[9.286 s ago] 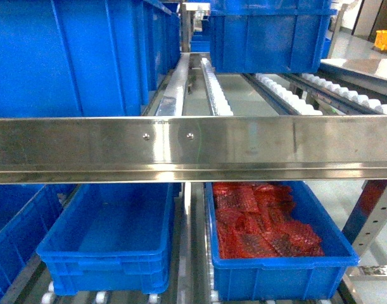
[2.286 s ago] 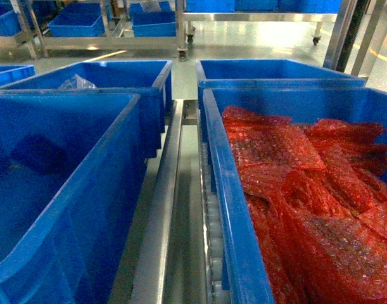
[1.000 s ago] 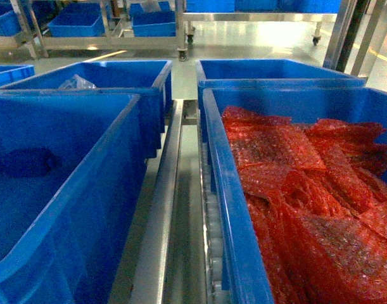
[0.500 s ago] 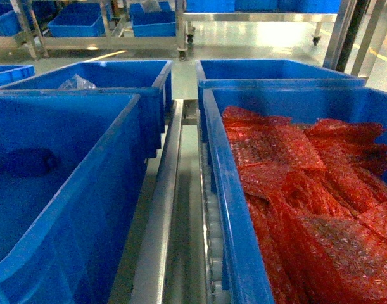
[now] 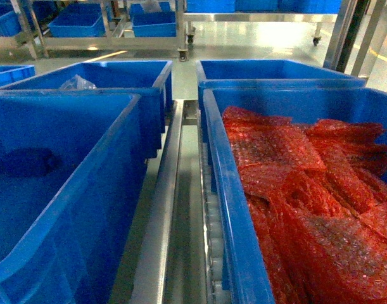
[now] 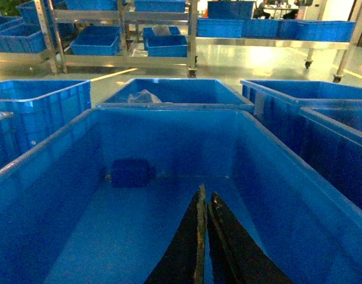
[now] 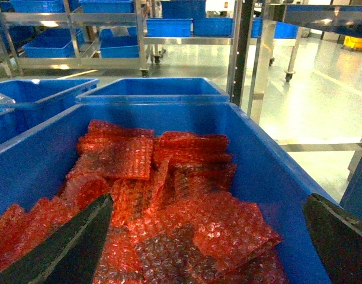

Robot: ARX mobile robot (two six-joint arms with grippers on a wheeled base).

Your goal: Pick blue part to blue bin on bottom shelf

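The blue part (image 6: 130, 173), a small dark blue block, lies on the floor of a large blue bin (image 6: 269, 177) against its far wall. The head view shows the part (image 5: 25, 161) in the left bin (image 5: 117, 158). My left gripper (image 6: 205, 194) hangs inside that bin, shut and empty, nearer than the part and to its right. My right gripper (image 7: 207, 201) stands wide open over red bubble wrap (image 7: 186, 219) in the right bin (image 5: 228, 209). Neither gripper shows in the head view. I cannot tell whether these bins stand on the bottom shelf.
A steel rail (image 5: 158, 221) and white rollers (image 5: 212, 240) run between the two bins. Two more blue bins (image 5: 117, 76) stand behind, one holding a clear bag (image 5: 76, 82). Racks with blue bins (image 5: 79, 22) stand across the floor. A steel post (image 7: 237, 47) rises behind the right bin.
9.3 s ago the head faced a steel front rail with two screws; it now looks down over bins. The blue part sits slightly lower left than 2.3 s ago. Nothing moved in the last second.
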